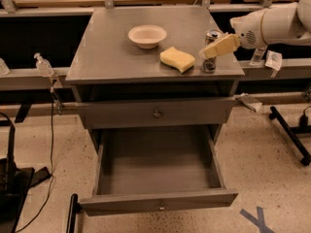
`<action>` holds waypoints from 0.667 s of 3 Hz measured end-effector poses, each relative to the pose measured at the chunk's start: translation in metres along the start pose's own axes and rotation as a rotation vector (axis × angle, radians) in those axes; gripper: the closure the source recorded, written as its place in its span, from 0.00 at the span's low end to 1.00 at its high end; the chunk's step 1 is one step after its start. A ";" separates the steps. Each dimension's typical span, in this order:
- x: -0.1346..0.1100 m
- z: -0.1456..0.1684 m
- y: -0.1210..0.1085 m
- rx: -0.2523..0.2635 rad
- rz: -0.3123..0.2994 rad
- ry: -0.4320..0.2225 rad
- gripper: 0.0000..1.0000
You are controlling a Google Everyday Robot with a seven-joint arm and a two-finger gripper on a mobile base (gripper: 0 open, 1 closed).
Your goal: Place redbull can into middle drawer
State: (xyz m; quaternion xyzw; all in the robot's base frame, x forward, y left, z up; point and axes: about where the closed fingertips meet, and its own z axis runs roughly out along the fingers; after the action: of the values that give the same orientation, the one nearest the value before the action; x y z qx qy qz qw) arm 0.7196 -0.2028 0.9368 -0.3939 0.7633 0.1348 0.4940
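Note:
The redbull can (210, 63) stands upright near the right front corner of the grey cabinet top (107, 57). My gripper (214, 49), yellowish on a white arm coming in from the right, is at the can's upper half and overlaps it in the camera view. The can rests on the top. The middle drawer (194, 199) is pulled wide open below, and its inside shows nothing in it. The like drawer front above it (156, 113) is shut.
A white bowl (147, 35) and a yellow sponge (177, 59) lie on the cabinet top left of the can. Clear bottles stand at the left (43, 64) and right (257, 57) rails. A black stand leg (291, 135) lies on the floor at right.

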 end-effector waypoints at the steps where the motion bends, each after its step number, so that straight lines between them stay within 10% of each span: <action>1: 0.009 0.022 -0.002 -0.002 0.039 -0.002 0.08; 2: 0.012 0.035 0.001 -0.022 0.034 -0.028 0.24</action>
State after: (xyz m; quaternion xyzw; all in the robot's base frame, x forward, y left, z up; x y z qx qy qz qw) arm 0.7395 -0.1867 0.9100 -0.3844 0.7614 0.1573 0.4978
